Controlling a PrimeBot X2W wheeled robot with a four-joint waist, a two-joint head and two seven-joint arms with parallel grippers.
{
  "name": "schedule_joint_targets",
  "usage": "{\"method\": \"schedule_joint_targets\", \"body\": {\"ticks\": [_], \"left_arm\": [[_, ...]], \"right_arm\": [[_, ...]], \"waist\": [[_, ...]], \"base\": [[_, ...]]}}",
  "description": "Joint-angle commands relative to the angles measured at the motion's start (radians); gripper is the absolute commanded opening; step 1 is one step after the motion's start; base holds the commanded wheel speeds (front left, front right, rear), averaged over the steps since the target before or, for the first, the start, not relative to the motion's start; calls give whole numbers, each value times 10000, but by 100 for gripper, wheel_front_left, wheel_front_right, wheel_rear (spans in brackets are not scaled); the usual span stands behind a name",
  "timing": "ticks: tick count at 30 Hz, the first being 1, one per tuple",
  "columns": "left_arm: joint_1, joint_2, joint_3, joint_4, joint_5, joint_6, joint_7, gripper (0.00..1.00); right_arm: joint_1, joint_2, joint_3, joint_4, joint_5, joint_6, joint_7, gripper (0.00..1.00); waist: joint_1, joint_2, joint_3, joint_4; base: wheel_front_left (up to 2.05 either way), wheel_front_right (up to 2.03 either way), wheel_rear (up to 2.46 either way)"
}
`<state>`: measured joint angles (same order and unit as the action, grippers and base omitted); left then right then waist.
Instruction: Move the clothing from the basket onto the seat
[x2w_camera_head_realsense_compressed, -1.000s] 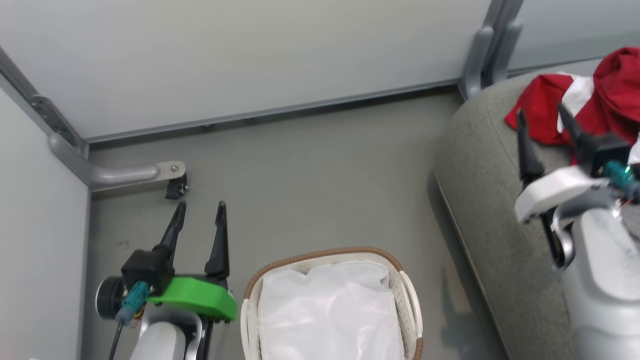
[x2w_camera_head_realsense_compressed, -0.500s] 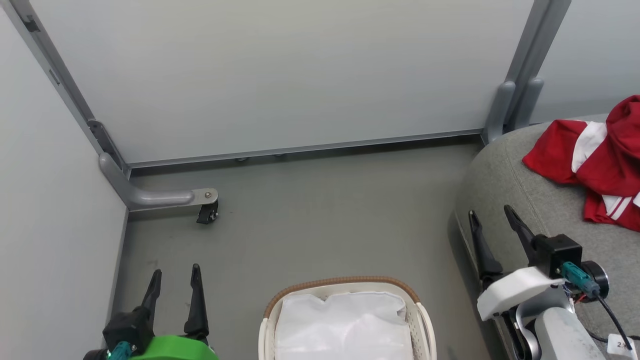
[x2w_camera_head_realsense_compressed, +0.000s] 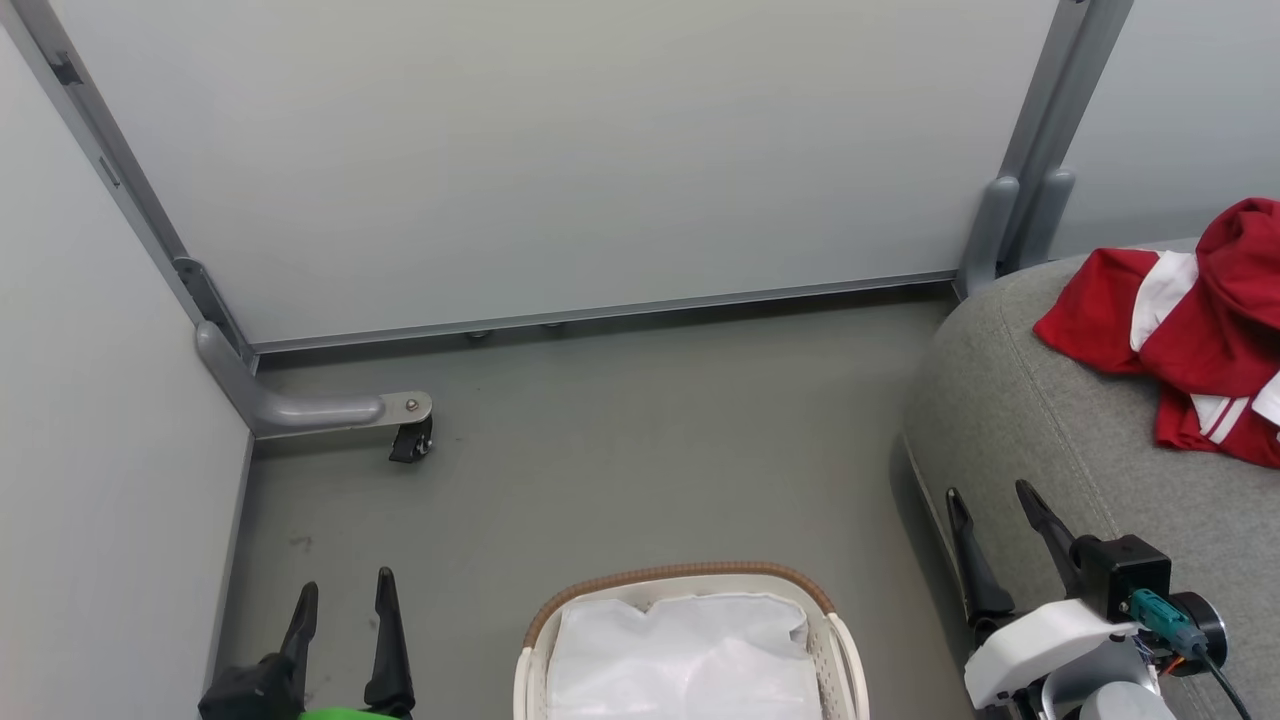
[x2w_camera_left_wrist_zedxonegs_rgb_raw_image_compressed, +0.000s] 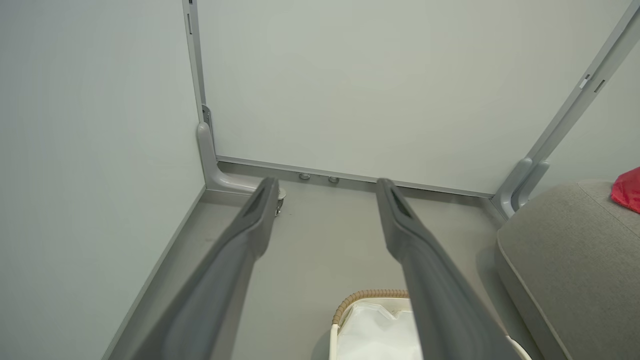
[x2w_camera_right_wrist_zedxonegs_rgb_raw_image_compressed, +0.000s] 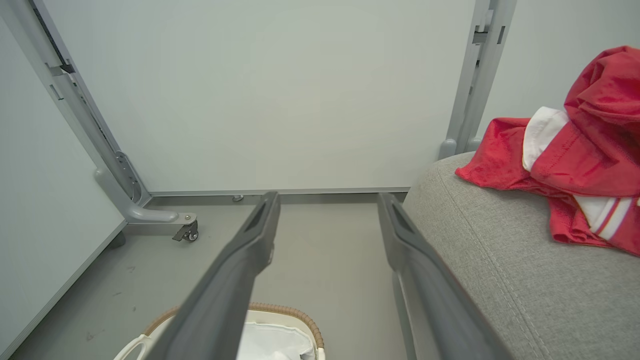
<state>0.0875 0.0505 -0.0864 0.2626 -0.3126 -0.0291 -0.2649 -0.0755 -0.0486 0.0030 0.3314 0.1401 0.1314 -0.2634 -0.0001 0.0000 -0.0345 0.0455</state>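
Note:
Red clothing (x2w_camera_head_realsense_compressed: 1190, 335) with white trim lies bunched on the grey seat (x2w_camera_head_realsense_compressed: 1050, 440) at the right; it also appears as clothing (x2w_camera_right_wrist_zedxonegs_rgb_raw_image_compressed: 575, 150) on the seat (x2w_camera_right_wrist_zedxonegs_rgb_raw_image_compressed: 500, 260) and as a red corner of clothing (x2w_camera_left_wrist_zedxonegs_rgb_raw_image_compressed: 627, 190) past the seat (x2w_camera_left_wrist_zedxonegs_rgb_raw_image_compressed: 565, 250). The white lattice basket (x2w_camera_head_realsense_compressed: 835, 650) with a brown rim stands on the floor at the bottom centre, holding just its white liner; the basket (x2w_camera_left_wrist_zedxonegs_rgb_raw_image_compressed: 367, 295) and basket (x2w_camera_right_wrist_zedxonegs_rgb_raw_image_compressed: 295, 315) sit low in both wrist views. My left gripper (x2w_camera_head_realsense_compressed: 342, 592) hangs open over the floor left of the basket. My right gripper (x2w_camera_head_realsense_compressed: 990, 492) is open beside the seat's front edge, holding nothing.
Pale partition walls (x2w_camera_head_realsense_compressed: 560, 150) close the space at the back and left. A grey metal foot with a castor (x2w_camera_head_realsense_compressed: 410, 440) juts onto the grey floor (x2w_camera_head_realsense_compressed: 640, 440) at the left. An upright post (x2w_camera_head_realsense_compressed: 1030, 190) stands at the seat's far corner.
The head view has risen and shifted. Both grippers have drawn back toward the bottom of the view; the right one has left the red clothing, which stays on the seat.

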Motion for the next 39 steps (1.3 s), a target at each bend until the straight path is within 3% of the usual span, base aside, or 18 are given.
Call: {"method": "schedule_joint_targets", "body": {"ticks": [1,15,16,21,29,39], "left_arm": [[67,4,11,-51,-73,52,11,100],[-67,5,-132,149,-176,-44,9,100],[-3,-6,-138,165,-124,-20,0,0],[-36,-15,-76,438,-460,-46,109,0],[-343,-12,237,336,-2328,-192,656,0],[-581,-9,485,255,-3812,-312,1089,0]], "right_arm": [[88,-36,-17,19,59,-15,-18,100],[-57,-37,67,42,221,-15,-18,100],[-4,8,70,60,166,0,0,0],[57,64,-19,354,523,0,154,0],[10,49,-173,133,2654,-1,683,0],[-34,36,-294,-41,4343,-2,1092,0]], "waist": [[1,0,-8,-21],[1,0,-12,-90],[1,0,-12,-91],[1,0,-6,-97],[1,0,27,-129],[1,0,58,-158]], "base": [[0,0,0],[0,0,0],[0,0,0],[0,0,0],[0,0,0],[0,0,0]]}}
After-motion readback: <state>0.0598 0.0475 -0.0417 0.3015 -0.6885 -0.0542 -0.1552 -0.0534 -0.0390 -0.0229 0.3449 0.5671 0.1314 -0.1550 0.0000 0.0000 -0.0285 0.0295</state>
